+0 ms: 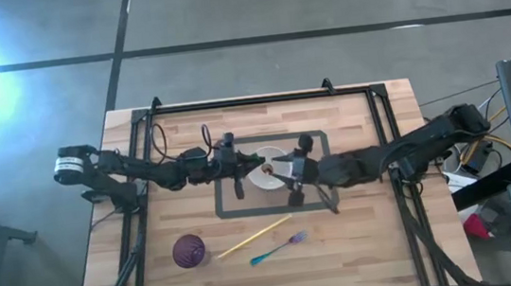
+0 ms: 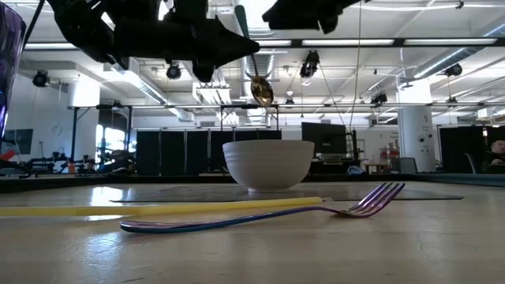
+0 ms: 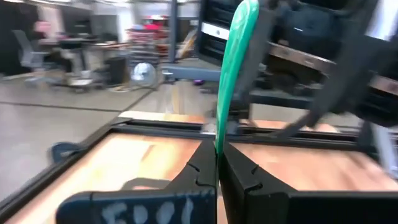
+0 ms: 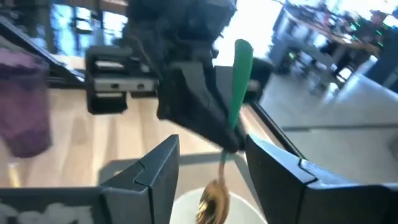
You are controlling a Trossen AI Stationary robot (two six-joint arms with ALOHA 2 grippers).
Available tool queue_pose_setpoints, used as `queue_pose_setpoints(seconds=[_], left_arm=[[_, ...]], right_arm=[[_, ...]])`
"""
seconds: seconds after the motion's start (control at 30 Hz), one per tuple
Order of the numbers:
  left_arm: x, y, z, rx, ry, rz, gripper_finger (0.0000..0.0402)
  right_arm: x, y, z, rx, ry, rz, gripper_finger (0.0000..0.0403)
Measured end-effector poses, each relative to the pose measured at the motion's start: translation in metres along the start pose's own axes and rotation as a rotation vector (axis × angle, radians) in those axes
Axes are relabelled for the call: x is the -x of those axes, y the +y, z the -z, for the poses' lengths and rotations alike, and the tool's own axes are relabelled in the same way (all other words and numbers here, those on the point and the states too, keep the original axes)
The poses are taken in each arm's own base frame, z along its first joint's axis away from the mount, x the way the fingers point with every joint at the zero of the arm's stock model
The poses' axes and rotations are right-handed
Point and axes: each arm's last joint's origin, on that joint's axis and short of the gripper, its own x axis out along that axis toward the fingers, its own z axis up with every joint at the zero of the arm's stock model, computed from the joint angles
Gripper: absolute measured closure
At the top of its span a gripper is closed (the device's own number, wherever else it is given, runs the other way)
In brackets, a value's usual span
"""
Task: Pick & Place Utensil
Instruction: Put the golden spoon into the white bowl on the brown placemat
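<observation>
A spoon with a green handle (image 4: 240, 81) and a gold bowl (image 2: 262, 91) hangs above the white bowl (image 2: 268, 162), which stands on the dark mat (image 1: 229, 208) at the table's middle. My left gripper (image 1: 256, 167) comes from the table's left and is shut on the spoon. My right gripper (image 4: 211, 180) faces it from the right, open, with its fingers on either side of the spoon's lower part and apart from it. My left gripper pinches the spoon's green handle near its lower end (image 3: 217, 144) between its two fingertips. The fingers lie level, coming from the table's left, and cross the handle. The spoon stands nearly upright and clear of the white bowl, gold bowl downward, handle rising above the fingers.
On the near part of the table lie an iridescent fork (image 1: 281, 248) and a yellow stick (image 1: 254, 237). A purple cup (image 1: 189, 251) stands to their left. A black frame (image 1: 232, 103) runs along the table's far edge and sides.
</observation>
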Motion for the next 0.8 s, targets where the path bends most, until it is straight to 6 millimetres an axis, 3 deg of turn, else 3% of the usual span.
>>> queue_pose_setpoints(seconds=[0.23, 0.8], left_arm=[[-0.002, -0.004, -0.004, 0.007, -0.006, 0.114, 0.0401], [-0.002, -0.005, -0.002, -0.023, 0.013, 0.161, 0.0400]], right_arm=[[0.006, -0.005, -0.011, 0.018, -0.069, -0.098, 0.0218], [-0.022, -0.008, -0.004, -0.069, -0.120, -0.093, 0.0219]])
